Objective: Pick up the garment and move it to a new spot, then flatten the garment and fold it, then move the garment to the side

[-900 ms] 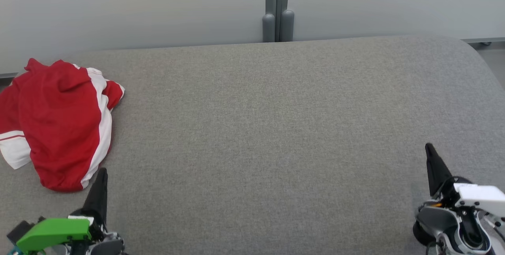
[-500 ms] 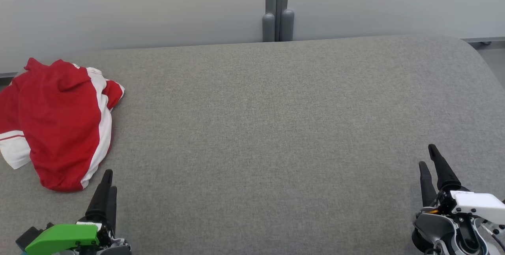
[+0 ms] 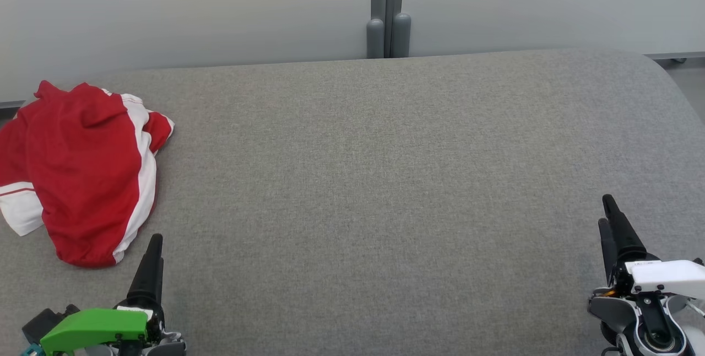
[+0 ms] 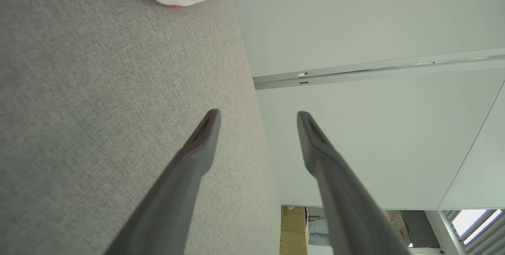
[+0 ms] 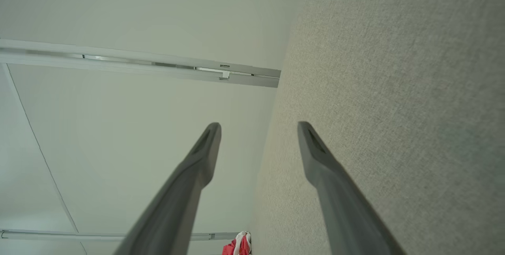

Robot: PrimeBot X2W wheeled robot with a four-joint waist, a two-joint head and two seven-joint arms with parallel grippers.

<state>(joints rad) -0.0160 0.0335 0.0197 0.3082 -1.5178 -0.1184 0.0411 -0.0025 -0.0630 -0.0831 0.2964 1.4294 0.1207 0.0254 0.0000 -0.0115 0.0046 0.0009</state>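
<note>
Head view: crumpled red-and-white cloth garment (image 3: 82, 168) lies left on the grey fabric tabletop (image 3: 358, 179); my left gripper (image 3: 155, 240) and right gripper (image 3: 604, 210) are both released, fingers apart.

Garment (image 3: 82, 174) far left on surface (image 3: 385, 179), left claw (image 3: 155, 240) just before it, right claw (image 3: 605, 211) far right

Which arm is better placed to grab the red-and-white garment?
Left. The left claw is open close beside the garment; the right claw, also open, sits across the grey surface, far from it.
</note>
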